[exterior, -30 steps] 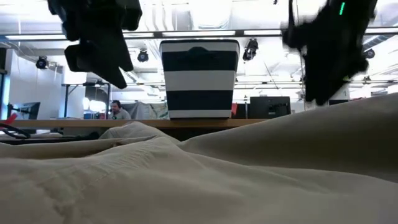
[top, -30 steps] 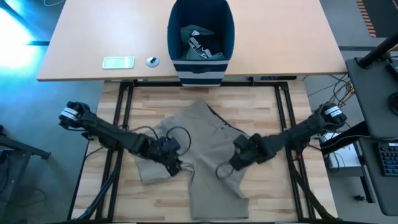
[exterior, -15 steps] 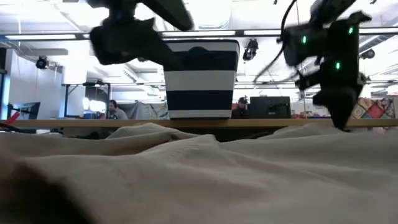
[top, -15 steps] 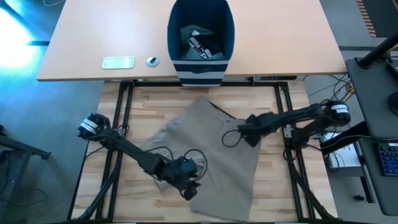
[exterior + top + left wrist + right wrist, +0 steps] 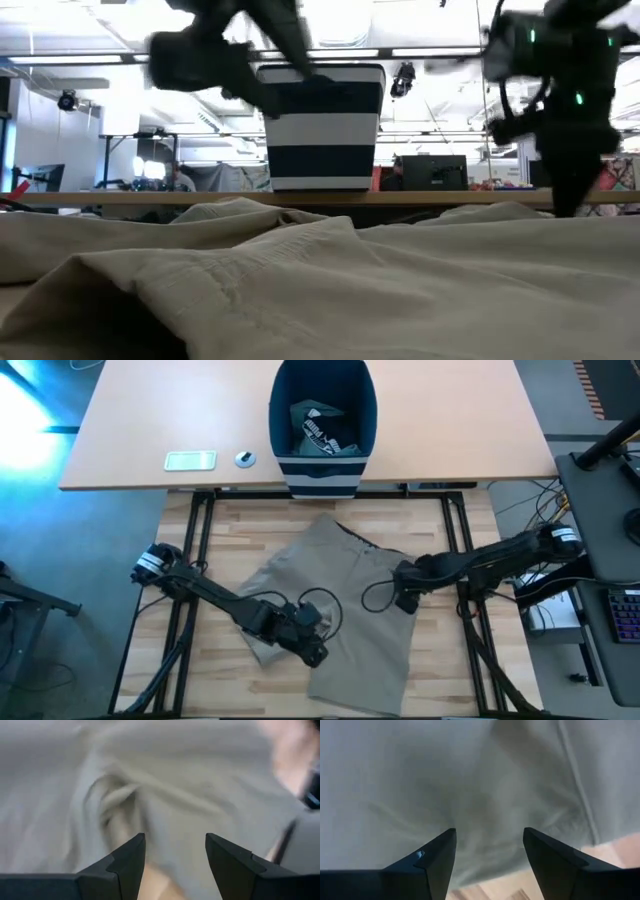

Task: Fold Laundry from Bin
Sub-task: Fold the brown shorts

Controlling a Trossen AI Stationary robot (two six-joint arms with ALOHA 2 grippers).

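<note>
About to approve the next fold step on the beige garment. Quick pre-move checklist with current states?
1. Beige garment lies on the wooden table, out of the bin: ok.
2. Garment flat enough to fold: not ok; low view shows ridges and a raised fold.
3. Left gripper open above the cloth, nothing between its fingers: ok.
4. Right gripper open above the cloth near the garment's edge, nothing held: ok.
5. Arms apart from each other, left at the garment's near-left part, right at its right edge: ok.
6. More laundry waiting in the bin: ok; how many pieces, cannot tell.
</note>
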